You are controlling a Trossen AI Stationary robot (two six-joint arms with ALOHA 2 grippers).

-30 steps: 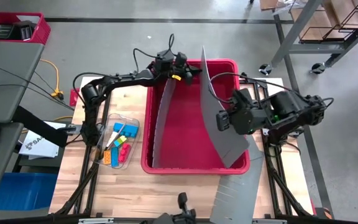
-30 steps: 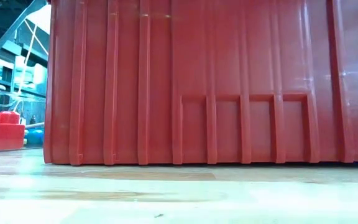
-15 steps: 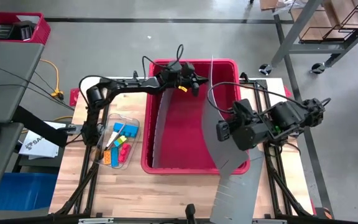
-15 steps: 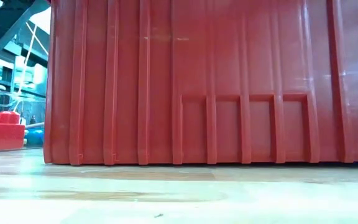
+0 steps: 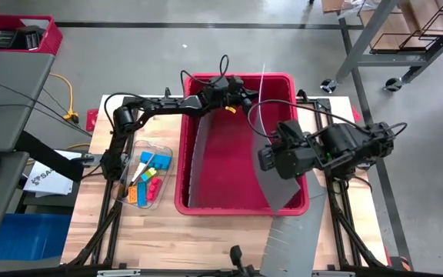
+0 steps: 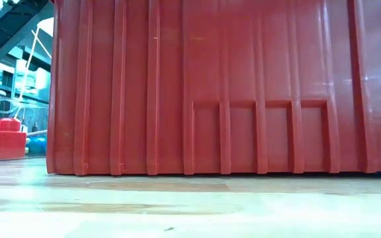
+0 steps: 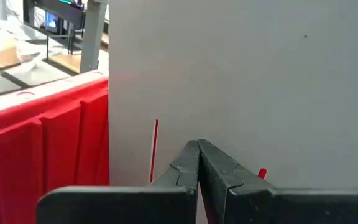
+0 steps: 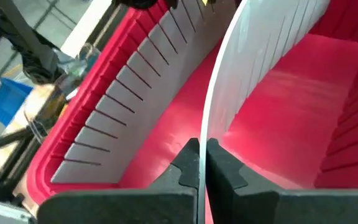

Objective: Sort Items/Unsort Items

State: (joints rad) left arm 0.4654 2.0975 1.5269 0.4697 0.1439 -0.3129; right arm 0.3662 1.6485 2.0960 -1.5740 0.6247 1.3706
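Up close, the red bin (image 6: 210, 86) blocks the low view; above, right gripper (image 8: 202, 163) pinches a grey divider (image 8: 241, 68), left gripper (image 7: 199, 163) shut empty.

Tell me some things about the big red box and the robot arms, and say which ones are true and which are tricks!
1. The right gripper pinches a thin grey divider sheet by its edge. True.
2. The red bin sits on the floor. False: it stands on the wooden table.
3. The small clear tray with the colourful blocks lies beside the bin, on the left arm's side. True.
4. The left gripper is wide open. False: its fingers are shut together.
5. Two grey divider sheets stand inside the bin. True.
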